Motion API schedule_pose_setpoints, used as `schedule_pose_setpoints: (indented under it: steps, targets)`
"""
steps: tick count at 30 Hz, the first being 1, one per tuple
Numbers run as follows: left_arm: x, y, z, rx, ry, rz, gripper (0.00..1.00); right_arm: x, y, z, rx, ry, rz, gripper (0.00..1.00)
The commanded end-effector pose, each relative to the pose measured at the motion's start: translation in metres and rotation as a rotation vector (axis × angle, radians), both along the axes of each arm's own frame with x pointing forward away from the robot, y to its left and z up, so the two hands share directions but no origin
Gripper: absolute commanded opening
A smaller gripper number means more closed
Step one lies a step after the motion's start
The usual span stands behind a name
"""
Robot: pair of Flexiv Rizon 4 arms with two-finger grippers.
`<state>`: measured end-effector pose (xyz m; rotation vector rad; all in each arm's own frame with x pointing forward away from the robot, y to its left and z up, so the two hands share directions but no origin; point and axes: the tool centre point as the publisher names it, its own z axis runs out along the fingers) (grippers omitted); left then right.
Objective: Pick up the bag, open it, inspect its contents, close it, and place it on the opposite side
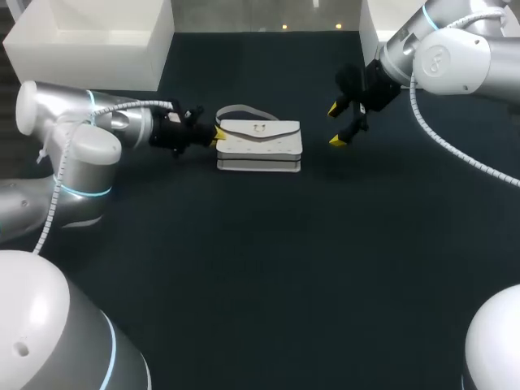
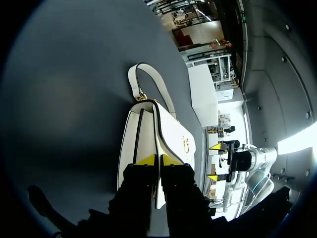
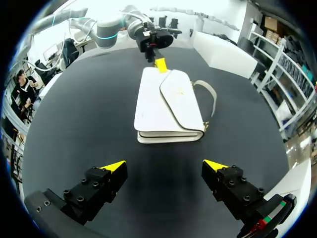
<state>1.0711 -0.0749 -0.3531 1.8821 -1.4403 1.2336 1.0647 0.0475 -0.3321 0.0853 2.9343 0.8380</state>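
Two grippers, one bag: your left gripper (image 2: 158,159) is pinched narrow on the near end of the white handbag (image 1: 260,145), its flap edge caught between the yellow tips. The handbag lies flat on the dark table (image 1: 260,268), strap (image 1: 240,109) curled behind. Your right gripper (image 1: 335,124) hangs wide open near the opposite end, not touching.
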Motion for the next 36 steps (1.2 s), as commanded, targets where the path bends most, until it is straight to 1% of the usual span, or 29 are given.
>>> schedule_pose_setpoints:
  steps: [1, 10, 19, 25, 26, 27, 28, 30, 32, 34, 36]
  targets:
    - [0.007, -0.007, -0.004, -0.004, -0.002, -0.003, 0.00, 0.001, 0.000, 0.000, 0.000, 0.002, 0.002, 1.00]
    - [0.013, -0.013, -0.004, -0.005, -0.011, 0.006, 0.00, 0.001, 0.000, 0.000, 0.000, 0.002, 0.002, 1.00]
    - [0.017, -0.003, -0.001, -0.012, -0.016, 0.034, 0.00, 0.001, 0.000, 0.000, 0.000, 0.002, 0.002, 1.00]
    - [0.017, -0.002, 0.000, -0.014, -0.017, 0.036, 0.00, 0.001, 0.000, 0.000, 0.000, 0.002, 0.002, 1.00]
    - [0.017, -0.002, 0.000, -0.015, -0.016, 0.035, 0.24, 0.001, 0.000, 0.000, 0.000, 0.002, 0.002, 1.00]
    - [0.017, -0.002, 0.000, -0.018, -0.013, 0.032, 0.71, 0.001, 0.000, 0.000, 0.000, 0.002, 0.002, 1.00]
    - [0.017, -0.002, 0.000, -0.019, -0.012, 0.031, 1.00, 0.001, 0.000, 0.000, 0.000, 0.002, 0.002, 1.00]
    - [0.014, 0.001, 0.004, -0.026, -0.012, 0.023, 1.00, 0.001, 0.000, 0.000, 0.000, 0.002, 0.002, 1.00]
    - [0.011, 0.009, 0.011, -0.032, -0.018, 0.013, 1.00, 0.001, 0.000, 0.000, 0.000, 0.002, 0.002, 1.00]
    - [0.009, 0.019, 0.019, -0.032, -0.025, -0.003, 1.00, 0.001, 0.000, 0.000, 0.000, 0.002, 0.002, 1.00]
    - [0.007, 0.035, 0.030, -0.029, -0.028, -0.033, 1.00, 0.001, 0.002, 0.006, -0.024, -0.015, -0.006, 1.00]
